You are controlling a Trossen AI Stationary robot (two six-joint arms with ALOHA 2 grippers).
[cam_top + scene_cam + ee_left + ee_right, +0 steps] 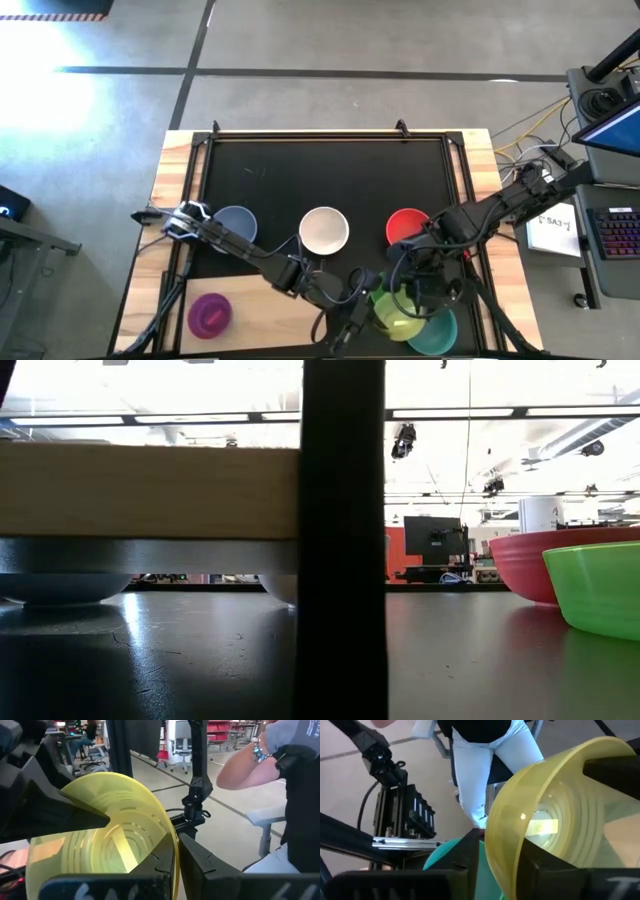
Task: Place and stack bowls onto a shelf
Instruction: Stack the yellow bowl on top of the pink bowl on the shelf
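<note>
**Status.** My left end effector (175,856) and my right end effector (494,860) meet at the near edge of the worktop (170,200), right of centre. Each is clamped on the rim of the same small yellow-green round plastic bowl (398,318). In each wrist view the rim passes between that arm's fingers.

**Progress.** I judge the task to be at an early stage.
- The larger slate-blue bowl (235,225), white bowl (324,230) and red bowl (405,228) stand in a row across the middle of the black mat (320,170), apart from one another and unstacked.
- The small magenta bowl (210,313) lies near left.
- The teal bowl (440,338) lies just beside the held bowl, at the near right.
- The low view shows a green bowl (600,585) near the red one; I cannot tell whether it is the held bowl.
- The flat light-wood shelf (150,490) shows at the near left in the high view, and in the low view as a band at the left. The magenta bowl rests on it.

Placing and all stacking appear to remain.

**Orientation.** The held bowl is round and has no long axis. Its centre axis is tipped well off vertical, so the bowl is on edge rather than level. The ribbed wall is translucent, so I cannot fix which way the mouth faces.
</note>
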